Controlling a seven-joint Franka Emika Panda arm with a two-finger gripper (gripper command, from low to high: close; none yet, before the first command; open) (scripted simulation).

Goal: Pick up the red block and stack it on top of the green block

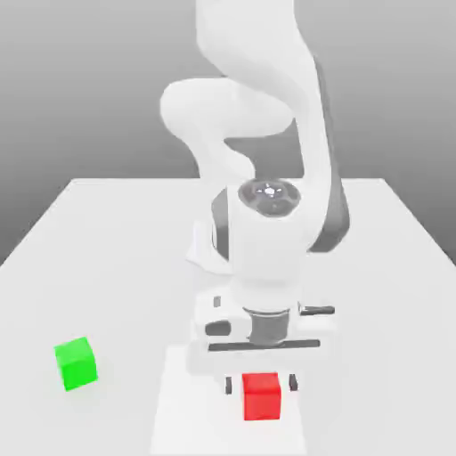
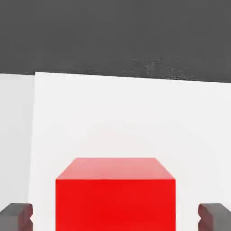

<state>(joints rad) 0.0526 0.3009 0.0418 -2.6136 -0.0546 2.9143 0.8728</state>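
White tabletop (image 1: 116,258): gripper (image 1: 260,385) is straddling the red block (image 1: 263,396), fingers (image 2: 18,215) partly open with gaps either side, not gripping; green block (image 1: 76,362) well apart.

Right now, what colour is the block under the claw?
Bright red block, best seen in the hand view.

Red block (image 2: 115,198) base cut off

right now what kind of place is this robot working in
Most likely a simulated tabletop test scene, not a real room: a flat plain white table against a blank grey backdrop, with two smooth unmarked cubes on it, the small bright-red block and the small bright-green block.
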